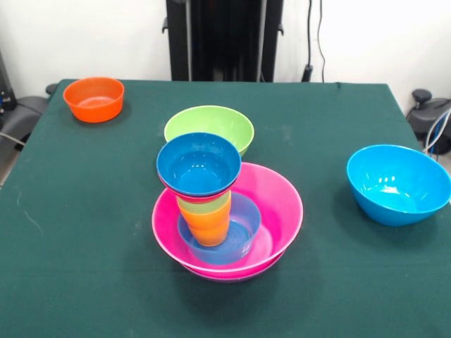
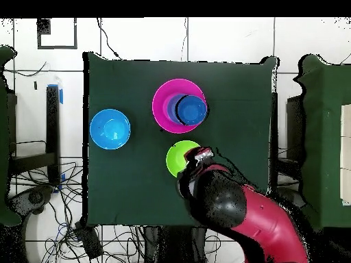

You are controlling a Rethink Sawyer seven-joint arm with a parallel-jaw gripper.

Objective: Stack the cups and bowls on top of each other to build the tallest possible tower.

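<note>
The tower stands at the table's middle. Its base is a wide pink bowl (image 1: 278, 201); the rim of a purple bowl (image 1: 232, 277) just shows under it. Inside sit a light-blue small bowl (image 1: 243, 236), an orange cup (image 1: 208, 227), a light green cup (image 1: 211, 204), a red bowl's rim (image 1: 201, 197) and a dark-blue bowl (image 1: 199, 165) on top. The tower also shows in the overhead view (image 2: 179, 106). A lime green bowl (image 1: 209, 127) stands behind it. A sky-blue bowl (image 1: 398, 184) and a small orange bowl (image 1: 94, 98) stand apart. My gripper (image 2: 200, 156) shows only in the overhead view, above the lime green bowl's (image 2: 178, 159) edge.
The red and black arm (image 2: 240, 212) reaches in from the robot's side and covers that corner of the green table (image 1: 84, 232). The black pedestal (image 1: 225, 39) stands at the far edge. The sky-blue bowl (image 2: 110, 129) sits alone at one side.
</note>
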